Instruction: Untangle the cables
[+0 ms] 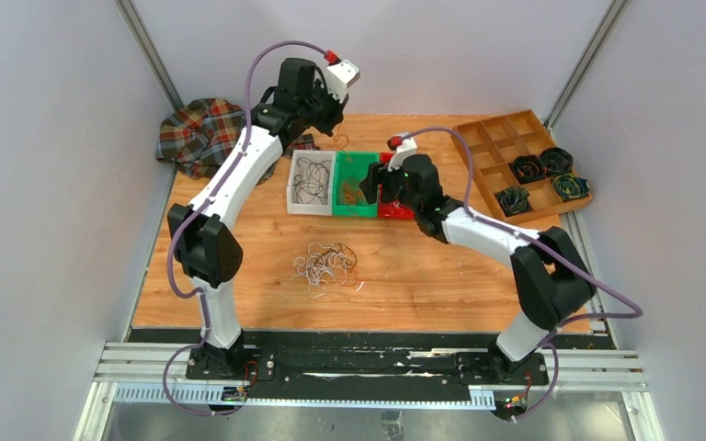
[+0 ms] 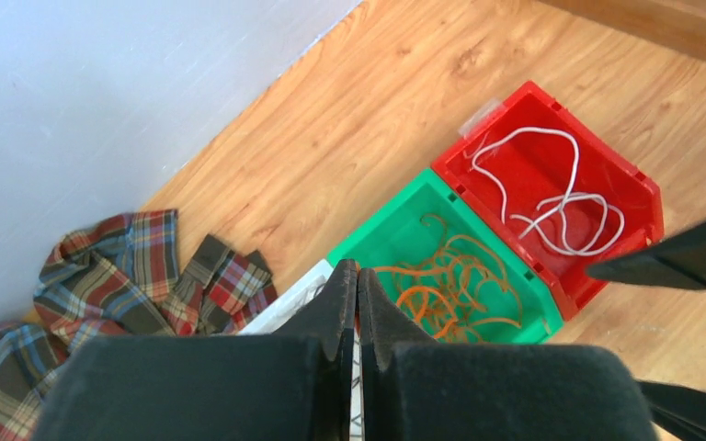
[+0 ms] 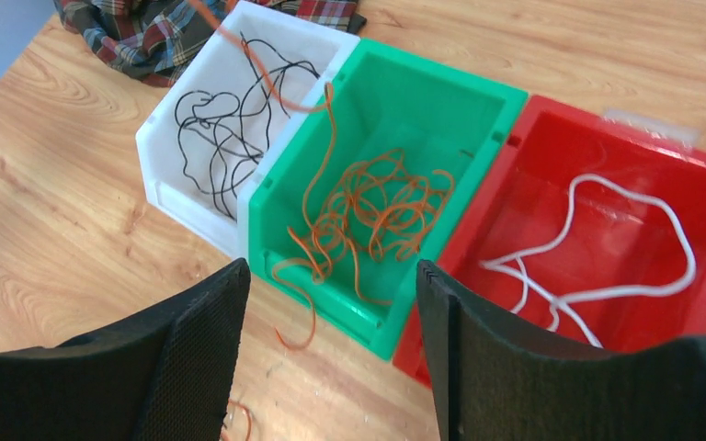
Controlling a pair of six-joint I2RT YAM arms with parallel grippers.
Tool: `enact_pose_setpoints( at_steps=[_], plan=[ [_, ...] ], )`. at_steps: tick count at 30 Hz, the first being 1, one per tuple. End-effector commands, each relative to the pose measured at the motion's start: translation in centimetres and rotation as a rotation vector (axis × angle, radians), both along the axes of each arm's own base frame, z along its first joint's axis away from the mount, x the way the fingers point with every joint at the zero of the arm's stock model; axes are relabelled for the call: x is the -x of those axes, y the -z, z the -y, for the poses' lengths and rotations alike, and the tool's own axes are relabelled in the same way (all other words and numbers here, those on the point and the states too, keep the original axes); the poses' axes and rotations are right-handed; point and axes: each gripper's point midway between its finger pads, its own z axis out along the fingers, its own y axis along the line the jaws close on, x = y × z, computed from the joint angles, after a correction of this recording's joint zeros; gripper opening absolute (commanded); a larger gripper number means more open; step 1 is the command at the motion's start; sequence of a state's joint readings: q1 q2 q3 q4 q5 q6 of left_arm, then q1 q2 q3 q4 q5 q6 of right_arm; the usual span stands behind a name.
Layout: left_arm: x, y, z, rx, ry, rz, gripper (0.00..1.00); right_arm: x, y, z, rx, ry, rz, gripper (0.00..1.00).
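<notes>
Nearest the arm bases, a loose tangle of cables [image 1: 326,266] lies on the wooden table [image 1: 423,266]. Black, orange and pale strands are looped through one another, and neither gripper touches the bunch.

Beyond it stand three small bins side by side, apparently one for each colour. The white bin [image 3: 161,138] holds black cables [image 3: 221,138], the green bin [image 3: 423,110] holds orange cables [image 3: 386,202], and the red bin [image 3: 533,184] holds a white cable [image 3: 620,294].

The right gripper [image 3: 331,271] hovers over the green and red bins with its fingers spread wide and nothing between them. This looks like a reach to grasp. One long orange strand crosses the white bin's corner and runs down into the green pile. Its upper end leaves the view, held by the left gripper. Another orange loop hangs over the green bin's near wall.

The left gripper [image 2: 357,280] is raised past the bins with its fingers pressed together. An orange strand hangs from between them.

Farther back, a crumpled plaid cloth [image 1: 202,133] lies on the left. On the right, a compartmented wooden tray [image 1: 487,147] holds dark wound coils [image 1: 538,170].
</notes>
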State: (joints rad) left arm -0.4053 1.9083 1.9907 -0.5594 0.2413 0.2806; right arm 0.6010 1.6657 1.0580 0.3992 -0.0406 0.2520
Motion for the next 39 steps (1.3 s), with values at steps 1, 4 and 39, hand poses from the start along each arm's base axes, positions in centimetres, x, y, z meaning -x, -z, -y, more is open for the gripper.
enact_pose_setpoints(
  at_steps=[1, 4, 39],
  plan=[
    [-1.5, -3.0, 1.3, 0.082, -0.003, 0.092, 0.00, 1.4, -1.6, 2.9, -0.034, 0.053, 0.043, 0.65],
    [-2.1, -3.6, 1.4, 0.096, -0.011, 0.122, 0.00, 3.0, -2.0, 4.0, -0.078, 0.069, 0.050, 0.62],
    [0.6, 12.2, 4.4, -0.030, 0.070, -0.093, 0.00, 7.4, -1.2, 7.1, -0.138, 0.108, 0.021, 0.48]
  ],
)
